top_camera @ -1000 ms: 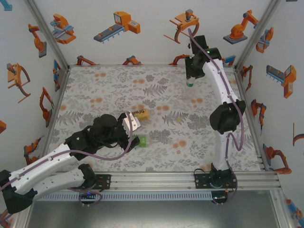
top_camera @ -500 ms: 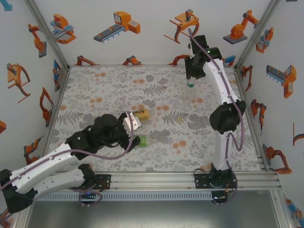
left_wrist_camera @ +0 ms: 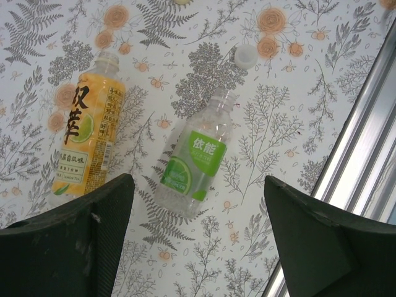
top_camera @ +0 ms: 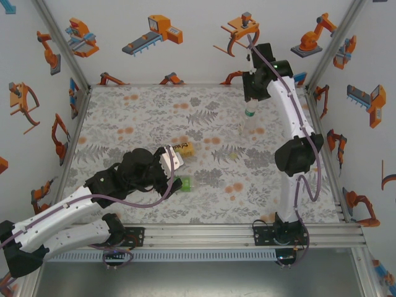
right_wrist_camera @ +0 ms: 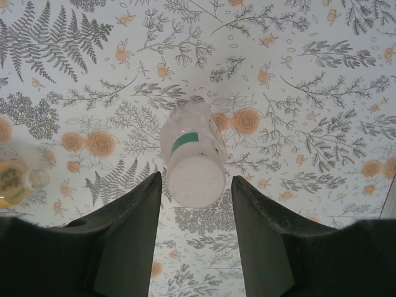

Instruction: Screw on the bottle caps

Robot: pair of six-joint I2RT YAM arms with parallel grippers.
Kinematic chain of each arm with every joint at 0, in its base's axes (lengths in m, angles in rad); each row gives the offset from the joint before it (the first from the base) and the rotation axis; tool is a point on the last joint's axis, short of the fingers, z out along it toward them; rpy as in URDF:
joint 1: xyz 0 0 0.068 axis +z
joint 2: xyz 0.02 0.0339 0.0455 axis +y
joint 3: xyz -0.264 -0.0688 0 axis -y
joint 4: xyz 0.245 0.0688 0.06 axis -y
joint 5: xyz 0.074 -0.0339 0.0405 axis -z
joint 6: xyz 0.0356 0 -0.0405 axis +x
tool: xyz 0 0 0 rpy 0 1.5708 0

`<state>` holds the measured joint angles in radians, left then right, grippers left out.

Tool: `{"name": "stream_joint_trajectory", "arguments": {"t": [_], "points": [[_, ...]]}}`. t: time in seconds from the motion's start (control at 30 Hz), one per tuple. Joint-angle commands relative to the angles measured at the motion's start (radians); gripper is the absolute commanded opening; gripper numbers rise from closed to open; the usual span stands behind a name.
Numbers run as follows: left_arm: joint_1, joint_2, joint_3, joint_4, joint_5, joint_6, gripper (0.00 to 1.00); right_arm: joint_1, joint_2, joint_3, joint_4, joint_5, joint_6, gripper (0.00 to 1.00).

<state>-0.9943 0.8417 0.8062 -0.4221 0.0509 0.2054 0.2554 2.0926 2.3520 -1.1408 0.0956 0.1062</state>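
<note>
A plain clear bottle (top_camera: 249,126) stands upright at the back right with a pale cap (right_wrist_camera: 197,181) on its neck and a green band just below the cap. My right gripper (right_wrist_camera: 193,185) hangs just above it, open, its fingers (right_wrist_camera: 127,235) flanking the cap with a gap on each side. At the front left, an amber bottle (left_wrist_camera: 86,139) with a yellow label and a clear bottle (left_wrist_camera: 195,158) with a green label lie side by side, both uncapped. My left gripper (left_wrist_camera: 198,247) hovers open above them, holding nothing. A loose pale cap (left_wrist_camera: 245,55) lies beyond the green-label bottle's mouth.
The table is a floral mat (top_camera: 136,111) fenced by white walls. An aluminium rail (left_wrist_camera: 365,148) runs along the near edge, close to the green-label bottle. Another small pale cap (top_camera: 234,155) lies mid-table between the two arms.
The right gripper's jaws have parted from the cap and the gripper has risen slightly above the upright bottle. The left arm has stayed put.
</note>
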Motion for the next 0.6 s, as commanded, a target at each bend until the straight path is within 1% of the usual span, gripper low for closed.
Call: {"name": "stream_joint_trajectory", "arguments": {"t": [0.0,0.13,0.27,0.43,0.57], "points": [[0.002,-0.003,0.042,-0.025,0.001,0.008,0.79,-0.007,-0.077,0.004,-0.02,0.01,-0.016,0.48],[0.002,0.009,0.042,-0.046,-0.022,0.042,0.79,-0.007,-0.132,-0.035,-0.018,0.008,-0.027,0.48],[0.002,0.042,0.034,-0.048,-0.044,0.089,0.8,-0.007,-0.208,-0.141,-0.003,0.002,-0.034,0.48],[0.006,0.126,0.039,-0.058,-0.037,0.156,0.8,-0.006,-0.349,-0.348,0.047,-0.026,-0.033,0.48],[0.02,0.209,0.057,-0.094,0.0,0.246,0.83,-0.005,-0.478,-0.511,0.079,-0.048,-0.033,0.49]]}}
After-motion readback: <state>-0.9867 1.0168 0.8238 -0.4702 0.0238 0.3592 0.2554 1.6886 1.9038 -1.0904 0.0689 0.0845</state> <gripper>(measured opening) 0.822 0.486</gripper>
